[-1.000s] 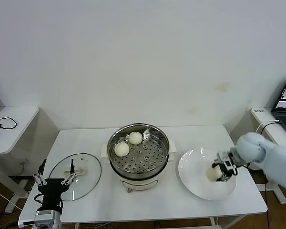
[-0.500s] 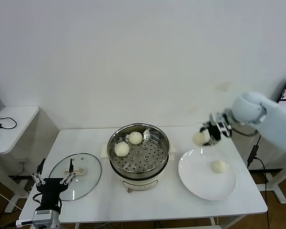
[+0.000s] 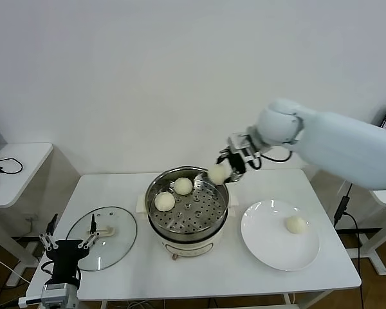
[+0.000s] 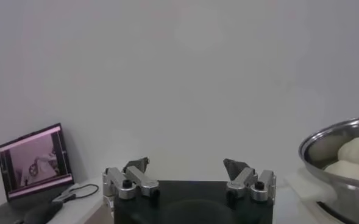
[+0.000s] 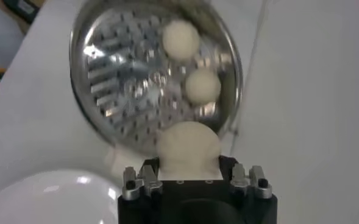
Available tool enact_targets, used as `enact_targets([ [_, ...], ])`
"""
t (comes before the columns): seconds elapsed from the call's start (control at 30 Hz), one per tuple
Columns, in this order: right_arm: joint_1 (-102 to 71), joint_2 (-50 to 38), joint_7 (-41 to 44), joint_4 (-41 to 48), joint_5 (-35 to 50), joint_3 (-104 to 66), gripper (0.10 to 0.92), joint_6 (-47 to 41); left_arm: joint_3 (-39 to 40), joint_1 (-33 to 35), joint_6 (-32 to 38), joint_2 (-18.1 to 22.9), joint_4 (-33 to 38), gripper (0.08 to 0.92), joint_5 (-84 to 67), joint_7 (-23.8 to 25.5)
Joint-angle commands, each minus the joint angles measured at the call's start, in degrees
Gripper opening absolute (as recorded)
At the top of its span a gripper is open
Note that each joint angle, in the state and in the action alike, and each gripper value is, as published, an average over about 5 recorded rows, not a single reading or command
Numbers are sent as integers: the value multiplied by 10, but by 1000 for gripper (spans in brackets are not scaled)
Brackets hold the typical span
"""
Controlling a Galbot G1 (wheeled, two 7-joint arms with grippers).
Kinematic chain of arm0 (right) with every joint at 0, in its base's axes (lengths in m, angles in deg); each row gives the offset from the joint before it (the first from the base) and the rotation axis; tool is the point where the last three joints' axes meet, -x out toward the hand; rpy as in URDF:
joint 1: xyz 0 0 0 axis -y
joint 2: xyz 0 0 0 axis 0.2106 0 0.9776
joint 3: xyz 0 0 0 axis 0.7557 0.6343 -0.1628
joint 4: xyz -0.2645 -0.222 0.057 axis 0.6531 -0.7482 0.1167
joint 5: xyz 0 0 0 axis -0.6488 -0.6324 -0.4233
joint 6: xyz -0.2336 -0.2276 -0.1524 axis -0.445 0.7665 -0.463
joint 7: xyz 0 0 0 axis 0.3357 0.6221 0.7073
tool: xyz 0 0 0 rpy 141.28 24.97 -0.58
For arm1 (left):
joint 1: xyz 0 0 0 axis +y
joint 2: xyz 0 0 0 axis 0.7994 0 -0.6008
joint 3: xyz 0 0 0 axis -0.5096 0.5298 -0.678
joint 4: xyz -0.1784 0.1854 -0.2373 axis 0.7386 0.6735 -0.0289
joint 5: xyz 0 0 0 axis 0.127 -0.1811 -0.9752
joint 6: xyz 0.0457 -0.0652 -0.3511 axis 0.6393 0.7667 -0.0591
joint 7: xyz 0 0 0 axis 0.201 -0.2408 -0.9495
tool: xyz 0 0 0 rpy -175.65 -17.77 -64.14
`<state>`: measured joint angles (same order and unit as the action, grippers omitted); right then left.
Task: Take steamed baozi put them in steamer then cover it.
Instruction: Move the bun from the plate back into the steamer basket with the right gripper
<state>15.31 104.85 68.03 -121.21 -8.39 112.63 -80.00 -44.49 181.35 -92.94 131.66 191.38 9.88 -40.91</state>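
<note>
On a white desk against a bare wall, the right pincer is clamped on a bun above the steamer's rim, presumably to drop it beside two buns inside. One bun waits on the plate. The left pincer hangs apart near the lid.
</note>
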Motion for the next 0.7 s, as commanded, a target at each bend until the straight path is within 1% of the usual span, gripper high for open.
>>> enact_targets([
  [0.03,-18,115,-26,26,-66,56,611,105,-3,0,0,1,1,823,0,0],
  [0.3,-45,151,-26,41,-127,69,611,179,-6,1,0,8,2,823,0,-1],
  [0.5,-51,170,-19,42,-163,73,611,208,-6,-1,0,12,3,823,0,-2],
  [0.7,-51,174,-13,40,-180,77,611,231,-6,0,1,13,5,823,0,-2],
])
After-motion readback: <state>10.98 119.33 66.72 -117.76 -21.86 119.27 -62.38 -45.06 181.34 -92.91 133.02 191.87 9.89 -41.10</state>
